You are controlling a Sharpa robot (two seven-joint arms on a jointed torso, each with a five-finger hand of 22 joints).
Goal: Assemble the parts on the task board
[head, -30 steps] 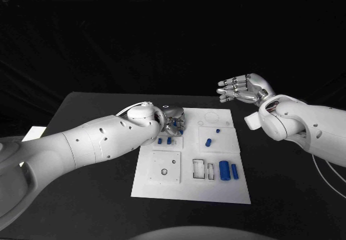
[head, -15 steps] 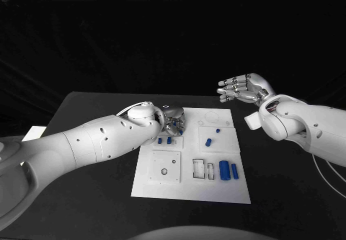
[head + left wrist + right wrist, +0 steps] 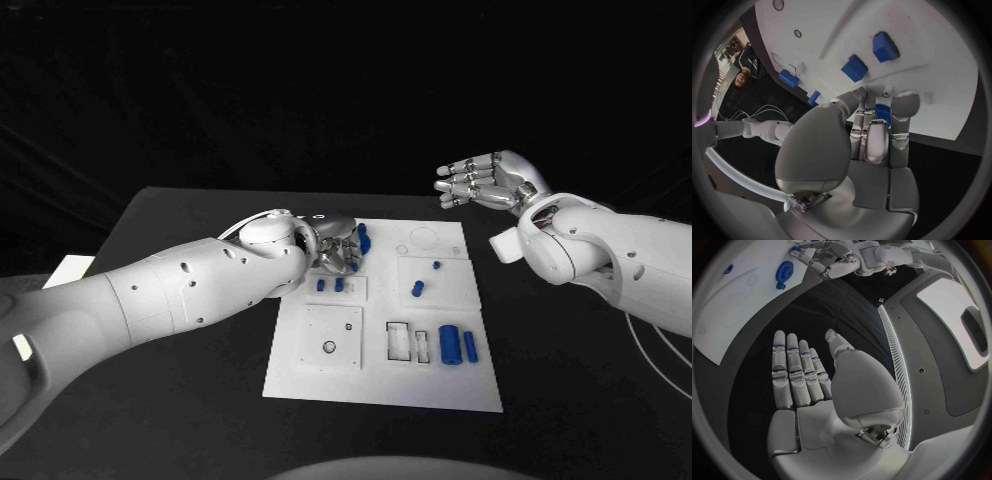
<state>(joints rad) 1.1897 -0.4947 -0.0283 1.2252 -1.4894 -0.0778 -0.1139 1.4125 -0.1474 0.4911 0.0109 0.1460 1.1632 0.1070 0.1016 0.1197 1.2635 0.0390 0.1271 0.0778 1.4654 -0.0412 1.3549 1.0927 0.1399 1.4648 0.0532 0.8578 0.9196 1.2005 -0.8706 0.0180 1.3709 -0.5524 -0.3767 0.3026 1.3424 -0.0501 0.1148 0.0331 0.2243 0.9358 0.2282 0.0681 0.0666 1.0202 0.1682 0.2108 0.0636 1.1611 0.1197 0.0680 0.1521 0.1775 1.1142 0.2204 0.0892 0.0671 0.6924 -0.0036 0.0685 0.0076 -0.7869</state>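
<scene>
**My left hand at the far-left corner of the board, my right held up empty**

My left hand (image 3: 335, 243) is down over the far-left part of the task board (image 3: 378, 385), its fingers (image 3: 877, 135) curled in toward the plate. In my left wrist view a bit of blue shows between the fingertips, but I cannot tell whether I am holding a part or only touching one.

Just beside that hand a blue part (image 3: 364, 236) stands on the board. Two small blue parts (image 3: 329, 285) sit side by side in the recess nearer to me. Toward the right side, one small part (image 3: 436, 265) lies above another (image 3: 417, 287), and two longer blue cylinders (image 3: 459, 342) lie together near the board's right edge.

My right hand (image 3: 488, 180) hangs in the air beyond the board's far-right corner, well apart from it, fingers nearly straight and close together, nothing in it.
</scene>
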